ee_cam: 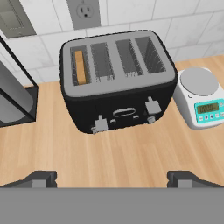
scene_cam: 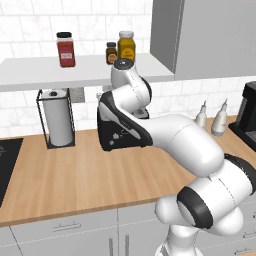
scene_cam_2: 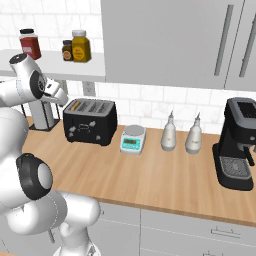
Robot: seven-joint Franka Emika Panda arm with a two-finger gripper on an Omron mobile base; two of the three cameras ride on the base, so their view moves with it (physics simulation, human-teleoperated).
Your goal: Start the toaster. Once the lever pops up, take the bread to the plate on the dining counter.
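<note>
Glossy white arm (scene_cam: 190,145) of rounded segments, black bands at joints; two small dark grey fingertips (ee_cam: 40,178), blocky.

You're looking at a toaster (ee_cam: 118,78) with a matt black body and a smooth, silvery, metal-looking slotted top. The bread (ee_cam: 79,66) in its leftmost slot looks golden and dry. Under it, the worktop (ee_cam: 131,153) shows light wood grain with a soft sheen. The kitchen scale (ee_cam: 200,97) looks like smooth white plastic.
</note>
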